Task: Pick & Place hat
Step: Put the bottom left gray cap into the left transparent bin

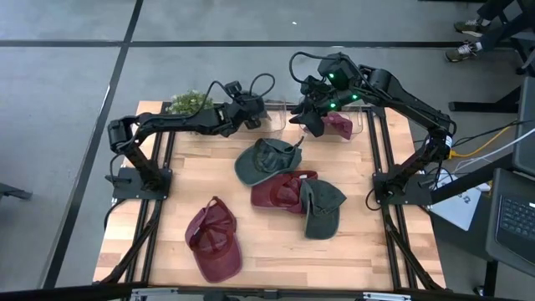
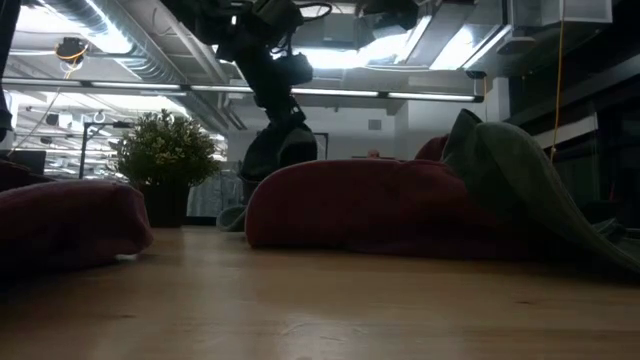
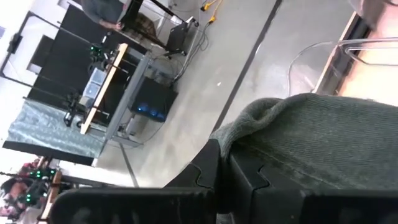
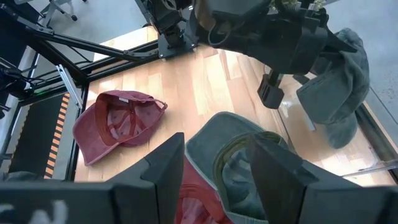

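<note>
L end effector (image 1: 255,113) clamped on a green hat (image 4: 336,74), lifted at the surface's (image 1: 167,226) far edge – hat hidden in high view, clear in R wrist view. R end effector (image 4: 214,168) part open, holds nothing – above green cap (image 1: 267,160).

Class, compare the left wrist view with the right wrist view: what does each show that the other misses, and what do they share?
Left wrist only: a distant workbench. Right wrist only: a maroon cap lying inside-up on the table, and a green cap beneath the open right gripper. Both: the green hat pinched in the shut left gripper.
</note>
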`<state>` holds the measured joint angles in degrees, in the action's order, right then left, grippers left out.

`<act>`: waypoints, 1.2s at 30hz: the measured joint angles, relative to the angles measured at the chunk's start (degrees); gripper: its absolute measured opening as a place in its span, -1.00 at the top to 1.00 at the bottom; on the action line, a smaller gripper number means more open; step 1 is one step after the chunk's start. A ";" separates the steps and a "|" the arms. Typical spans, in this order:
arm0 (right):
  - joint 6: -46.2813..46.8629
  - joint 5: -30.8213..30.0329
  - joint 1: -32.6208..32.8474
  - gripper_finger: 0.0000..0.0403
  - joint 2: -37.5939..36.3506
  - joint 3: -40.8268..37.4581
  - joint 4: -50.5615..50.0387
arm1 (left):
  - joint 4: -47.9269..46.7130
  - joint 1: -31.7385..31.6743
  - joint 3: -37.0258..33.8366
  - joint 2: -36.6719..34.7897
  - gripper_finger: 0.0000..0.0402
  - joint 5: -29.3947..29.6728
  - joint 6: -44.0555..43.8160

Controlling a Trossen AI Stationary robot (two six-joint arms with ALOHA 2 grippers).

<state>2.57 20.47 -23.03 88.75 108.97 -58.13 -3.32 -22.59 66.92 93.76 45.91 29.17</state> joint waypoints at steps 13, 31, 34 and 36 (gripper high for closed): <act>0.42 0.04 0.00 0.12 0.00 0.00 0.01 | 0.37 1.61 0.02 7.31 0.95 0.68 -5.91; 0.33 0.05 1.19 0.12 0.48 -0.61 -0.87 | -1.28 7.18 0.02 8.28 0.86 3.29 -9.18; 0.02 0.09 1.66 0.12 0.48 -0.61 -0.90 | -1.35 7.91 0.02 8.28 0.76 3.30 -6.61; -0.09 0.09 1.94 0.12 0.48 -0.61 -0.90 | -1.38 8.21 0.01 8.10 0.66 3.26 -6.08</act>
<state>2.47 20.56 -21.08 89.23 108.36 -59.02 -4.70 -14.38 66.92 101.85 49.17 23.09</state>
